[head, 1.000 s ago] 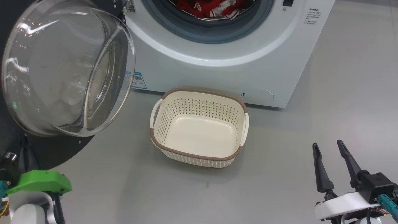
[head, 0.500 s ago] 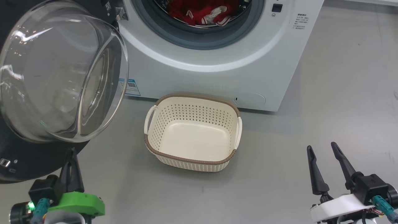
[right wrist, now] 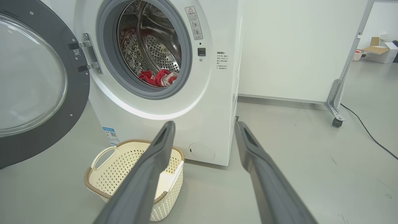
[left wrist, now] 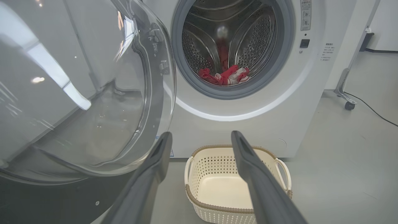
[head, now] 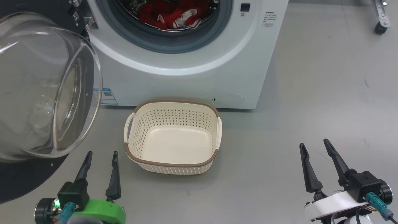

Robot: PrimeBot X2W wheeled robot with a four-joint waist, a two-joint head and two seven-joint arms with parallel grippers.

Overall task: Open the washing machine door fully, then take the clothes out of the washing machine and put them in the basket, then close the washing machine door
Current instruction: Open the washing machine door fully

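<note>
The white washing machine (head: pixel 192 84) stands ahead with its round door (head: pixel 40 90) swung wide open to the left, glass bowl bulging toward me. Red clothes with white trim (head: pixel 169 14) lie at the bottom of the steel drum, also plain in the left wrist view as the clothes (left wrist: pixel 224 75) and in the right wrist view (right wrist: pixel 158 77). The cream basket (head: pixel 130 155) sits empty on the floor before the machine. My left gripper (head: pixel 102 153) is open, low beside the basket's left end and under the door. My right gripper (head: pixel 314 143) is open over bare floor, well right of the basket.
Grey floor (head: pixel 326 93) spreads right of the machine. A wheeled metal frame leg (right wrist: pixel 337 102) with a castor and a black cable (right wrist: pixel 370 133) lie at the far right. A white wall panel (right wrist: pixel 289 46) stands behind the machine.
The head camera has swung, shifting the whole scene left and down. My left gripper has come away from the door's lower rim into view, fingers open beside the basket. The right gripper barely moved.
</note>
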